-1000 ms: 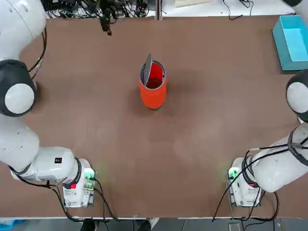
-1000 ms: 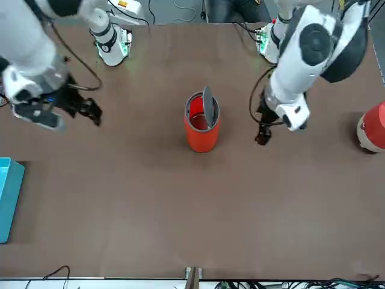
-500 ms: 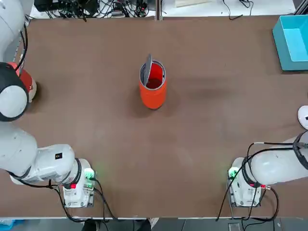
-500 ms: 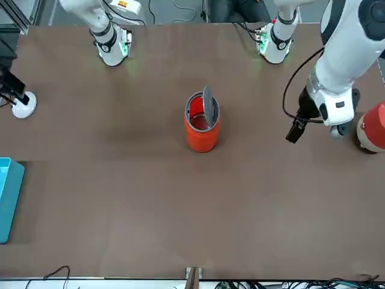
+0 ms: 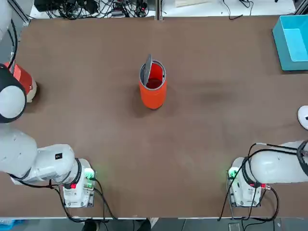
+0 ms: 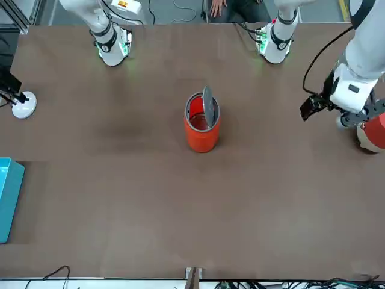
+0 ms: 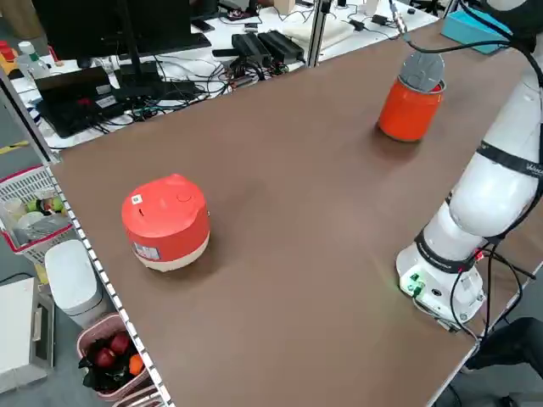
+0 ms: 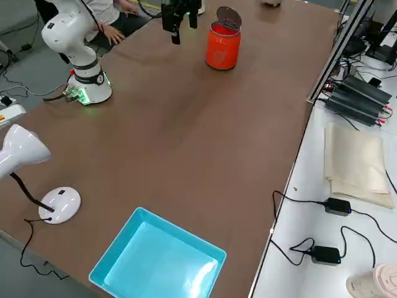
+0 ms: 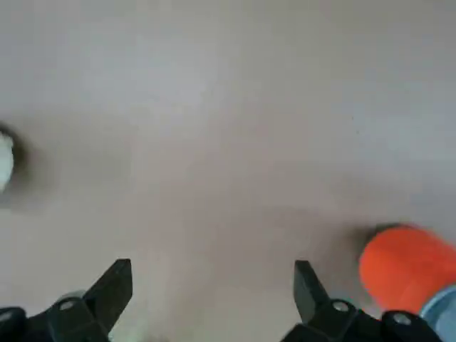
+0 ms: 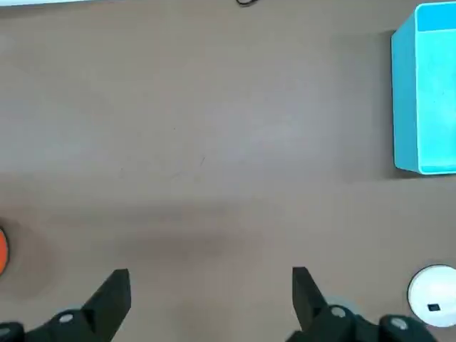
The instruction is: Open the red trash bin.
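both arms have pulled back from the red trash bin (image 5: 153, 89).

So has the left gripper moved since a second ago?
Yes. In the front view the left gripper has pulled away from the red trash bin toward the red cooker at the table's edge, fingers open.

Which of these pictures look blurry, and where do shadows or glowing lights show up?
Left wrist view: soft and smeared, the red trash bin just an orange blob. Right wrist view: crisper, the blue tray sharp-edged. Top view: the bin casts a faint shadow on the table; green lights glow at both arm bases. Front view: the same glow shows on the arm bases.
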{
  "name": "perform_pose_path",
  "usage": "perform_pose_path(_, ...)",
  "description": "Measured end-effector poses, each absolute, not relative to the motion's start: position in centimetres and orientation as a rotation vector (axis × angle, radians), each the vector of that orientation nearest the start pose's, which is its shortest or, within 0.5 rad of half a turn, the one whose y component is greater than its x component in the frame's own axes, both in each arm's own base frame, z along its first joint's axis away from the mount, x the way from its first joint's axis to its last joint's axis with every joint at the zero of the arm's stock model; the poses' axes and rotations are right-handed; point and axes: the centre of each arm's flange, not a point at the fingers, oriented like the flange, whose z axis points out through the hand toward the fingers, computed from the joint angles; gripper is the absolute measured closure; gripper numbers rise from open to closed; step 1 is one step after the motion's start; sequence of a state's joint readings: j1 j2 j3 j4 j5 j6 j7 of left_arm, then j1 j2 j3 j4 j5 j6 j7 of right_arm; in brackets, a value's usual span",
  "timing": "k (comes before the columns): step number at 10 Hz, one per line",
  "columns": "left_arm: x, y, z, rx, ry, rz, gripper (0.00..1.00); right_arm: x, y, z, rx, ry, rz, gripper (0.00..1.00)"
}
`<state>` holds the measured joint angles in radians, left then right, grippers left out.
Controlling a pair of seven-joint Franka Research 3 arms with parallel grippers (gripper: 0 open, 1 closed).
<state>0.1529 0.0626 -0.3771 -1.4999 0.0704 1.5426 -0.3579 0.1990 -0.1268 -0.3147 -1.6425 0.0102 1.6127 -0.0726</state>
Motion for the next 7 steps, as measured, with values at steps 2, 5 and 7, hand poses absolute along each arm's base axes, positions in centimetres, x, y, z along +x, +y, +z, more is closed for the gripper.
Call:
perform_pose_path(2,55.3,-7.8,64.1,-3.137,-0.004,-0.006,0.0,51.2,-6.8,65.9,-3.094,0.055,-0.145,0.0)
perform_pose_path(5,54.5,-6.9,66.4,-3.142,0.028,-0.013,0.0,51.2,-6.5,65.7,-3.094,0.047,-0.139,0.0)
perform_pose_path(7,54.6,-6.6,66.3,-3.142,0.021,-0.006,0.0,51.2,-6.5,65.7,-3.094,0.047,-0.136,0.0)
